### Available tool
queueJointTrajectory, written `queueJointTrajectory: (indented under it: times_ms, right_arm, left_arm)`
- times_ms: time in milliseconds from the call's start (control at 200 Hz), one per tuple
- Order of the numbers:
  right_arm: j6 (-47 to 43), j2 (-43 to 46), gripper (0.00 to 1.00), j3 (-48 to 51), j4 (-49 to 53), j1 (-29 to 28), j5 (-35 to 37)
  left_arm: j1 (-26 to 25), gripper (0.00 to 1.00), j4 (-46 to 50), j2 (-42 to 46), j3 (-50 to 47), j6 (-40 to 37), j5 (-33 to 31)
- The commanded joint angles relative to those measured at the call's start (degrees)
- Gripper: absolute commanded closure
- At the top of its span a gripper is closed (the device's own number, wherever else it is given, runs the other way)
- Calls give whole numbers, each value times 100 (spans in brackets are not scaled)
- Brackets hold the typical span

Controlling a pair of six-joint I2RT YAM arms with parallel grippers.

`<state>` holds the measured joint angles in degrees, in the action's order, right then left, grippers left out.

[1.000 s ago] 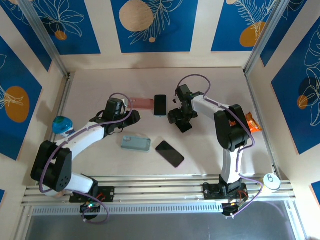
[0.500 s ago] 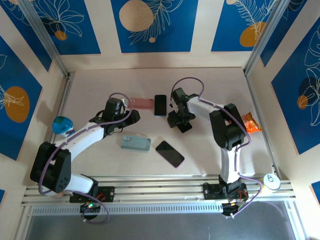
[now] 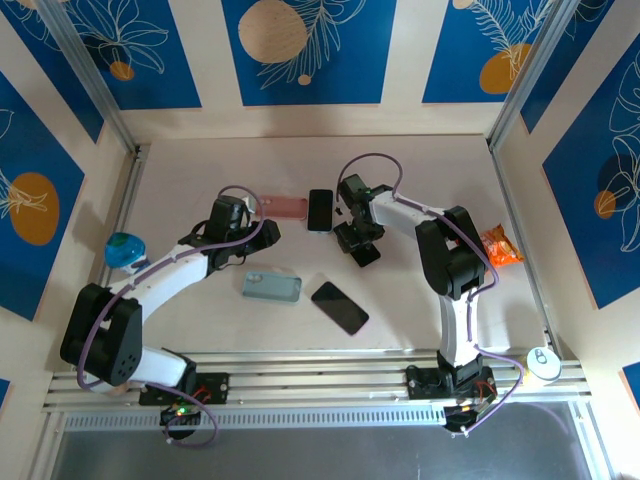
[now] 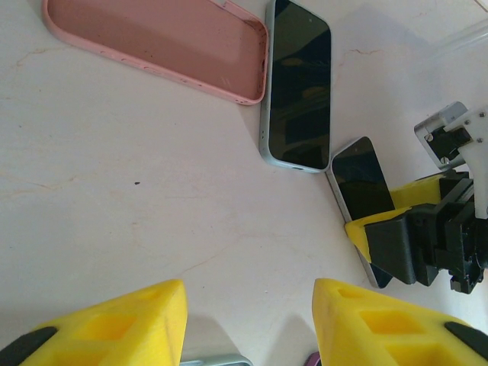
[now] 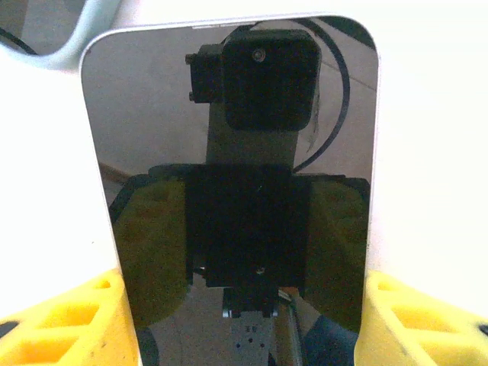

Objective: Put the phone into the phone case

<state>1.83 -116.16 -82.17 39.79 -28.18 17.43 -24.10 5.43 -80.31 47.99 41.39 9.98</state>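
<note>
The phone (image 5: 229, 152), flat on the counter (image 4: 114, 191) near the pink case (image 4: 152, 42), is judged stiff, thin and slick, best taken by its long edges, which are straddled by the right tool (image 5: 244, 305), contact indiscernible; the left tool (image 4: 248, 305) is seen part-open, empty.

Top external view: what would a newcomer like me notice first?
The right gripper straddles a dark phone mid-table. Just left lie a second phone and an empty pink phone case; an orange snack packet sits at the right wall.

Phone (image 5: 229, 168) with glossy, mirror-like black glass face, matt pink rubbery phone case (image 4: 152, 46), smooth pale table (image 4: 114, 191)
</note>
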Motion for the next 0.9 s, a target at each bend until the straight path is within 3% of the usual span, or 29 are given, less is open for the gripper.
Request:
queueJointTrajectory:
  times_ms: [0, 425, 895]
  right_arm:
    - [64, 219, 47, 21, -16, -29, 134]
    - [242, 1307, 48, 107, 423, -224, -546]
    - [525, 1263, 48, 82, 327, -675, -1054]
  left_arm:
    - [-105, 52, 129, -67, 54, -191, -6]
    - [-606, 40, -765, -936, 537, 89, 738]
    - [-841, 39, -1507, -1971, 1219, 392, 1103]
